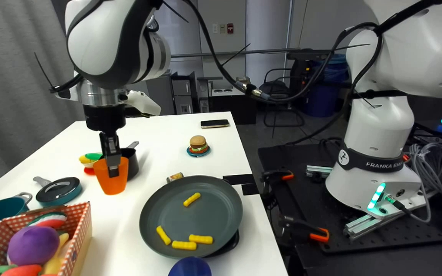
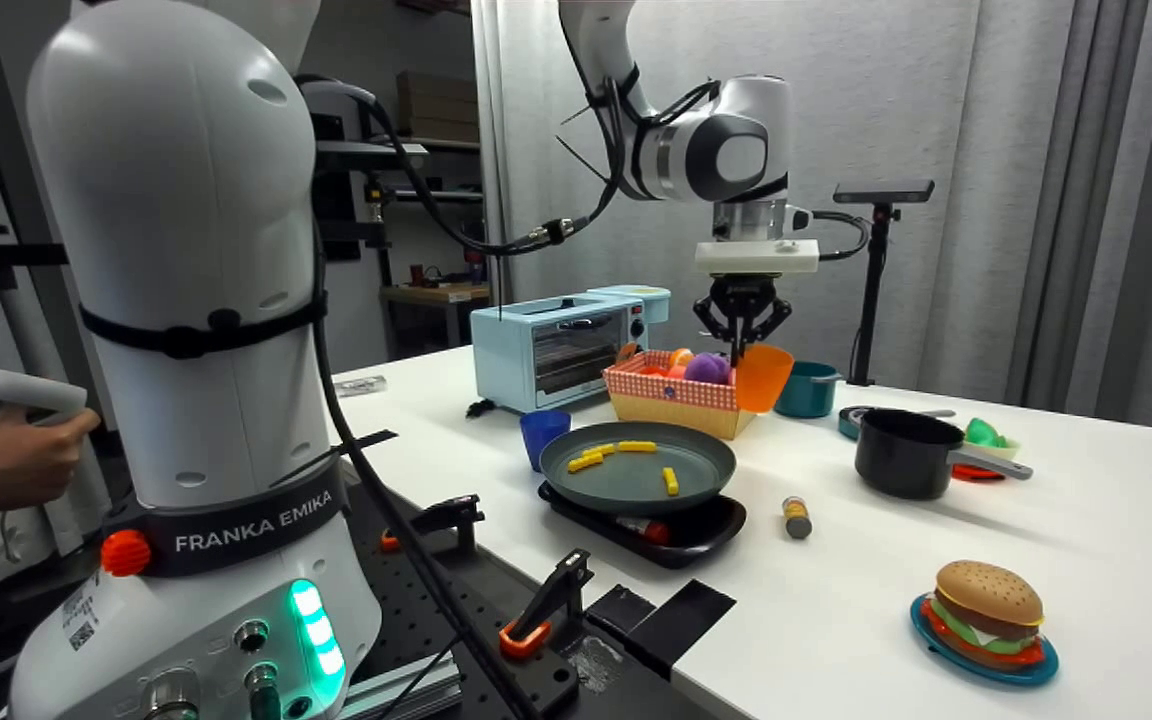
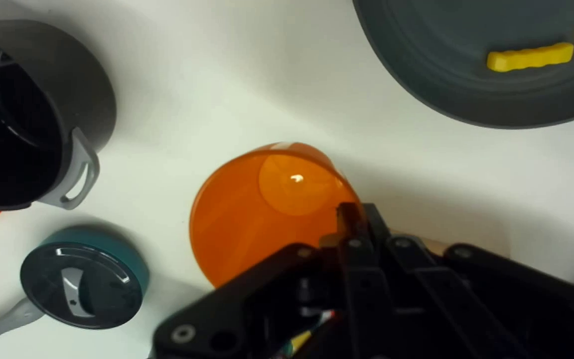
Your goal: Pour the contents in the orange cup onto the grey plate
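Note:
My gripper [image 1: 112, 170] is shut on the wall of the orange cup [image 1: 108, 186], one finger inside and one outside, as the wrist view shows at the fingertips [image 3: 364, 214]. The cup [image 2: 764, 380] hangs above the table, mouth up and slightly tilted. In the wrist view its inside [image 3: 247, 214] shows a bare bottom and no pieces. The grey plate [image 1: 215, 211] lies to one side, apart from the cup; it also shows in an exterior view [image 2: 636, 485]. The contents, several yellow sticks [image 1: 192, 199], lie spread on the plate, and one shows whole in the wrist view [image 3: 531, 57].
The plate rests on a black tray [image 2: 706, 535]. A blue cup [image 2: 542, 432] stands beside it. Near the orange cup are a checked basket [image 2: 676, 405], a black pot [image 2: 901, 460] and a lidded teal pan [image 3: 85, 281]. A small bottle [image 2: 796, 517] and toy burger [image 2: 986, 610] lie farther off.

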Controlling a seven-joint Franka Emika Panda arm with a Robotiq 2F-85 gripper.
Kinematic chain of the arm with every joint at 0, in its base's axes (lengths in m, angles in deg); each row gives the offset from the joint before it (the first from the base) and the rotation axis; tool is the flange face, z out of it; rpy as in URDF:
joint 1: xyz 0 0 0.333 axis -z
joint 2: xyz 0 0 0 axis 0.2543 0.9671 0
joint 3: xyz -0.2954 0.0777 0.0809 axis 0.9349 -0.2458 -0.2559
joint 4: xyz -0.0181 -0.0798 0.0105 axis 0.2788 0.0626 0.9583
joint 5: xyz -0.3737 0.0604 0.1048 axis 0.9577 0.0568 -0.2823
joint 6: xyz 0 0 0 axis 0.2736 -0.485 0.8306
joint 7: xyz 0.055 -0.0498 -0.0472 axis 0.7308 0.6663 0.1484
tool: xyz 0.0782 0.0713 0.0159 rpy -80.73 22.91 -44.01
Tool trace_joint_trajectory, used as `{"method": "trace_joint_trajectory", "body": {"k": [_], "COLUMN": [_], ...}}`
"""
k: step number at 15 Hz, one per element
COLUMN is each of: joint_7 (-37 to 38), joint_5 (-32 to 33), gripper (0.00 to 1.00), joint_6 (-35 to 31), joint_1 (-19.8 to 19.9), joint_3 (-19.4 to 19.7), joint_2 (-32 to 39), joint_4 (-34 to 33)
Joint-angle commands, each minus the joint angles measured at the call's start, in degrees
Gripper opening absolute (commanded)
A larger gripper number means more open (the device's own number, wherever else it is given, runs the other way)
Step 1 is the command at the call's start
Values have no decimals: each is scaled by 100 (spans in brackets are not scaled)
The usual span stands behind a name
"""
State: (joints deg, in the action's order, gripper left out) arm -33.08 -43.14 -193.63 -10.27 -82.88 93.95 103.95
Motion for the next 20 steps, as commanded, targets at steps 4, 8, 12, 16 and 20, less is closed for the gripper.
{"method": "trace_joint_trajectory", "body": {"k": [4,8,12,16,20], "joint_7": [238,353,377,381,370], "joint_5": [719,1004,1144,1234,1316], "gripper": [1,1,1,1,1], "joint_6": [93,34,-2,-9,1], "joint_1": [125,134,170,194,214], "joint_3": [11,40,38,37,45], "joint_2": [47,173,327,438,522], "joint_4": [-32,-65,-103,-127,-152]}}
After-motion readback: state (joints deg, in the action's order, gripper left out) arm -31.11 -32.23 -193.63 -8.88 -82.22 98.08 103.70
